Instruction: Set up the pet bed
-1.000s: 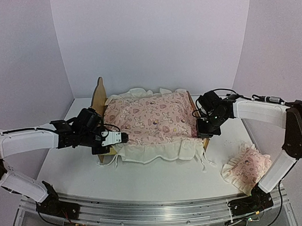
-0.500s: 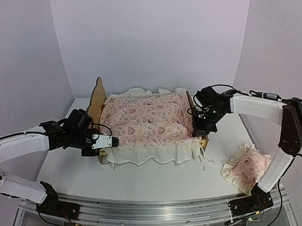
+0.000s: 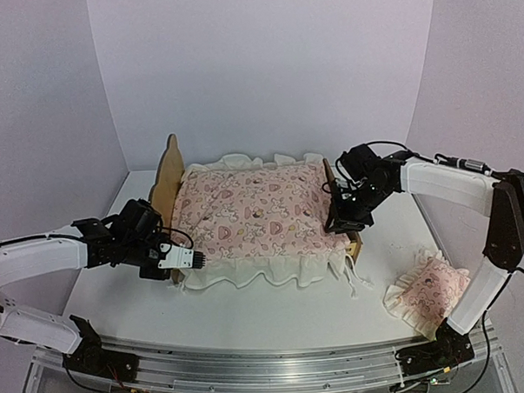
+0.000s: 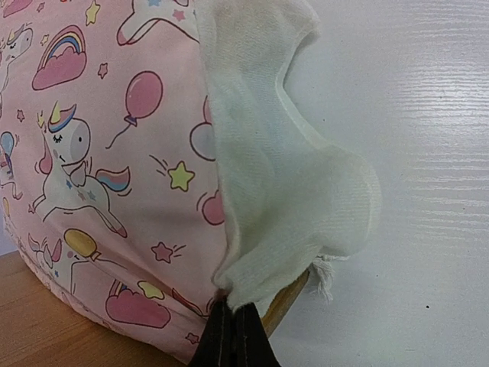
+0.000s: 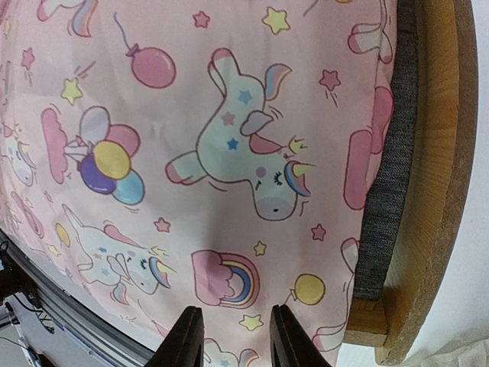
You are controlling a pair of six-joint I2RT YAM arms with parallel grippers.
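The pet bed stands mid-table, its plywood headboard (image 3: 168,170) on the left. A pink unicorn-print cover (image 3: 263,209) lies over it, and the cover's cream ruffle (image 3: 256,271) hangs down the near side. My left gripper (image 3: 198,261) is at the near-left corner, shut on the seam between the ruffle (image 4: 283,176) and the pink print (image 4: 114,153). The right gripper (image 3: 341,221) hovers open over the cover (image 5: 229,153) at the bed's right end. Its fingers (image 5: 186,340) hold nothing. Beside it show the wooden rail (image 5: 435,191) and grey fabric base (image 5: 393,176).
A small pink ruffled pillow (image 3: 430,294) lies on the table at the near right, next to the right arm's lower link. Cream tie strings (image 3: 357,284) trail from the bed's near-right corner. White walls close in three sides, and an aluminium rail (image 3: 270,370) runs along the near edge.
The left gripper has drawn the cover's corner toward the near left, so the ruffle now hangs over the near rail. The right gripper has opened and let go of the cover.
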